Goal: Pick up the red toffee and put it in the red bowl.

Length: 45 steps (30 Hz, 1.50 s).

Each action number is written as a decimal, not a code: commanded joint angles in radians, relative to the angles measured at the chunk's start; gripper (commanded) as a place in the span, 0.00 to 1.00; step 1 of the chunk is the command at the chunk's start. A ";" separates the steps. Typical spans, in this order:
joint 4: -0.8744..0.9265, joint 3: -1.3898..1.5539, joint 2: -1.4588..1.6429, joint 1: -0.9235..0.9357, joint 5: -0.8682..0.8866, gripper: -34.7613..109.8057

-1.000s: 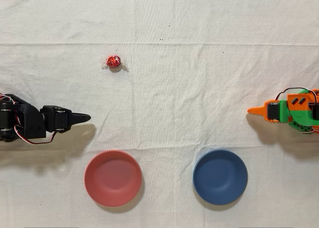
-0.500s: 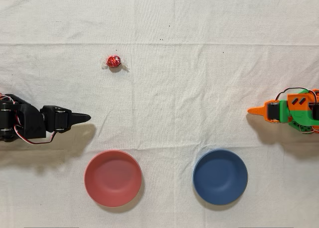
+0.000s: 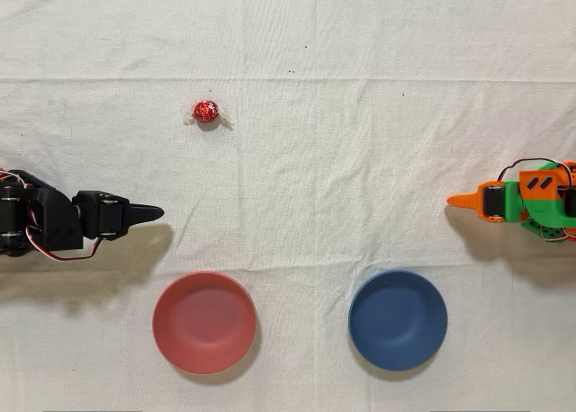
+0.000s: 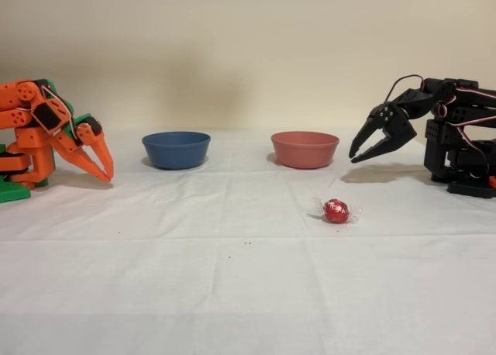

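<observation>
Overhead view, left to right: the gripper (image 3: 144, 213) is raised, jaws slightly apart, holding nothing. The toffee (image 3: 206, 111) lies on the cloth (image 3: 360, 142) at its 1 o'clock; the red bowl (image 3: 204, 322) at 5 o'clock. Risk: closing jaws may squirt the round foil candy aside.

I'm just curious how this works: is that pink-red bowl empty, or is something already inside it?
Empty. The overhead view shows the red bowl's bare inside, and the red toffee lies apart on the cloth.
</observation>
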 commanded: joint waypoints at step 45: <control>0.009 0.020 0.015 -0.008 -0.055 0.25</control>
